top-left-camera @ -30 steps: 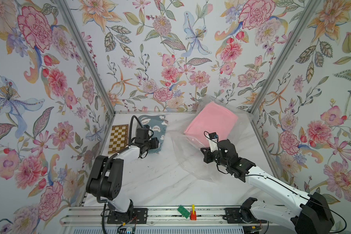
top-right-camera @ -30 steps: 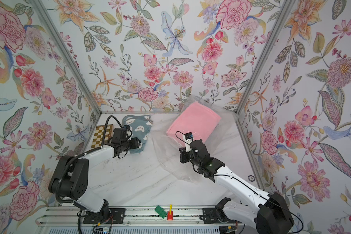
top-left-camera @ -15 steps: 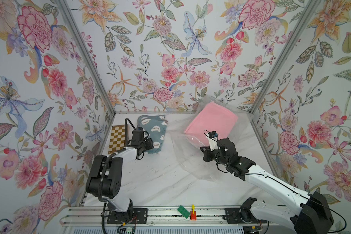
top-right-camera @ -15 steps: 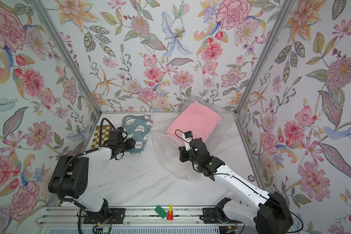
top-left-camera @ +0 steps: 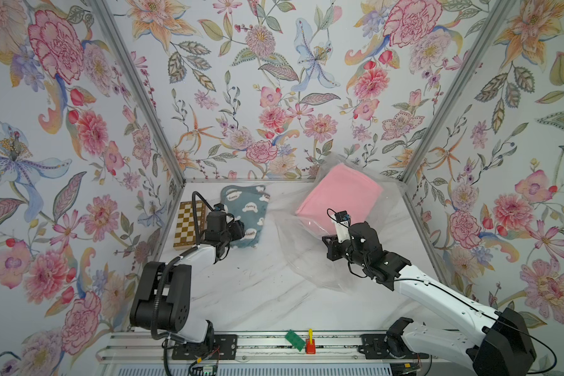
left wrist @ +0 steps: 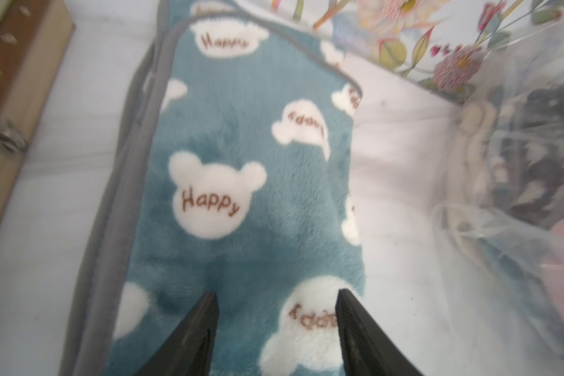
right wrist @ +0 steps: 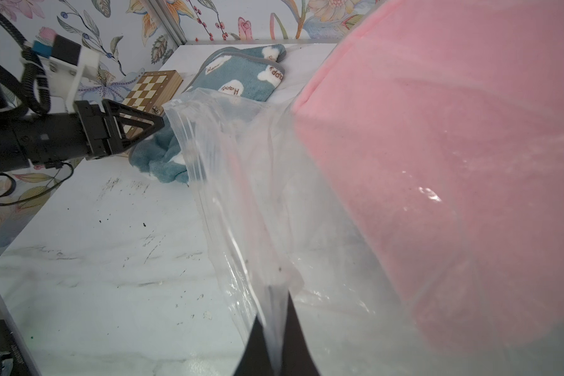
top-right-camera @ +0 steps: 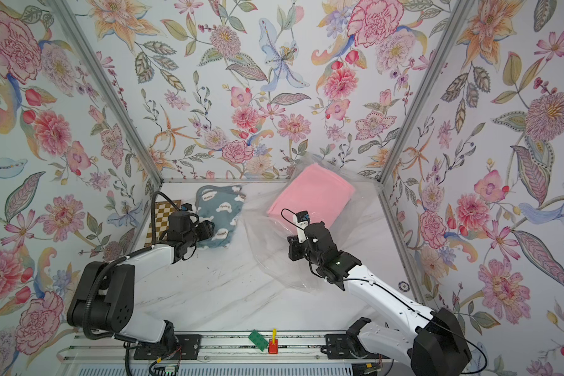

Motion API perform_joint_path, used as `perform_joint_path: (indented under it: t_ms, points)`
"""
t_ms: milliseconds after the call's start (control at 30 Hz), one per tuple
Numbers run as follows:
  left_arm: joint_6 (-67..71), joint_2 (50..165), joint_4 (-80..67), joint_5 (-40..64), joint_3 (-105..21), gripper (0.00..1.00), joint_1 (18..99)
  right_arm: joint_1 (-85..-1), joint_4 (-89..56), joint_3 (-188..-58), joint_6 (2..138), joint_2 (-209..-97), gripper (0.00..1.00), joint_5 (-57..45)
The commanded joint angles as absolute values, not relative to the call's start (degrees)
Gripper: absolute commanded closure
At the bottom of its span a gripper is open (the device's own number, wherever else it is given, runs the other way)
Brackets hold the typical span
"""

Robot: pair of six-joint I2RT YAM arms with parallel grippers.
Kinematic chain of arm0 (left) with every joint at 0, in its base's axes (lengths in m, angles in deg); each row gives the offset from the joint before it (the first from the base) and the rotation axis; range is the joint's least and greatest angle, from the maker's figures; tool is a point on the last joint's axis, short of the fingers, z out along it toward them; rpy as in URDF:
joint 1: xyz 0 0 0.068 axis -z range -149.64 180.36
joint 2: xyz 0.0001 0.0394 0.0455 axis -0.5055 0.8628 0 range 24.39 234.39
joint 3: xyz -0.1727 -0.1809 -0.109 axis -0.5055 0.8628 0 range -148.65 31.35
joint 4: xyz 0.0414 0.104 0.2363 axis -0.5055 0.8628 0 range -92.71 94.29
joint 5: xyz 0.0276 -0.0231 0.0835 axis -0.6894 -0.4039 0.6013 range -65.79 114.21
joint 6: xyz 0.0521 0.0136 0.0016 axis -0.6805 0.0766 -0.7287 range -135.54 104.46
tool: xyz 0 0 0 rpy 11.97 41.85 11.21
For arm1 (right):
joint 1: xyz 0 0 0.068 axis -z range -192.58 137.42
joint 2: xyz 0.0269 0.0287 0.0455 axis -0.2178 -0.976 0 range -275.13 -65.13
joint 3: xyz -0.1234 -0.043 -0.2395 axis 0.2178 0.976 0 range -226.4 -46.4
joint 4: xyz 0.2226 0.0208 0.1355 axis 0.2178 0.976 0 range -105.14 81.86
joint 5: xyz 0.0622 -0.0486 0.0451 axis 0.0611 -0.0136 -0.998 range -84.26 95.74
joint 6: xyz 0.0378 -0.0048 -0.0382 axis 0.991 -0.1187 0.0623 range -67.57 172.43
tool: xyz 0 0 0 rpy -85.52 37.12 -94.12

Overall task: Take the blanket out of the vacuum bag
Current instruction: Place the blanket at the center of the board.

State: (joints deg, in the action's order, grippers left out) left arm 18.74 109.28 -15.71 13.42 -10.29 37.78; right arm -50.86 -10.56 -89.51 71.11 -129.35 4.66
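Back it slides: the left tool (left wrist: 275,292) has eased a touch toward the lower left in both top views, and it now hangs with its jaws parted over the near end of the teal blanket (top-left-camera: 246,208), gripping nothing. The right tool (right wrist: 274,320) hasn't budged and is pinched tight on the clear film of the vacuum bag (top-left-camera: 310,263). And the pink blanket (top-left-camera: 339,195)? Still inside the bag, right of centre by the back wall (the teal one already lies free on the desk (top-left-camera: 241,293), beside the chessboard (top-left-camera: 189,224)). To do this well, I reckon the right holds the film steady while the left crosses to the bag's mouth. It should bite a thick pink fold rather than plastic, then draw it out low toward the left of the frame. Snatch at it, and the whole bag likely drags along.
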Motion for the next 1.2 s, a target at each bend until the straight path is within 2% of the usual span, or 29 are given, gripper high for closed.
perform_joint_path:
  t_ms: [0,233,400,633,767,967,1167]
  points:
    - [16.94,108.41,-13.09,16.91,-10.35,0.39,36.95,-50.69,-10.73,-91.02,70.69,-129.84,1.0,4.09]
    - [17.85,115.14,-13.18,16.12,-10.48,0.39,34.69,-50.99,-11.07,-91.76,70.74,-130.92,1.0,3.43]
    - [20.18,119.03,-11.96,19.15,-10.22,0.39,33.66,-51.16,-11.1,-90.66,71.1,-130.53,1.0,3.8]
    - [21.79,121.87,-15.4,16.5,-9.02,0.38,33.43,-51.07,-11.0,-89.64,70.98,-130.18,1.0,4.34]
    - [21.03,119.71,-14.88,15.64,-9.16,0.38,33.41,-50.99,-11.69,-88.9,71.18,-130.1,1.0,4.64]
    - [15.63,108.98,-10.73,18.05,-11.04,0.37,33.56,-50.99,-12.5,-88.28,71.06,-130.21,1.0,4.51]
    - [14.53,106.12,-8.34,17.79,-12.62,0.36,33.69,-50.91,-12.0,-89.01,70.55,-129.76,1.0,4.38]
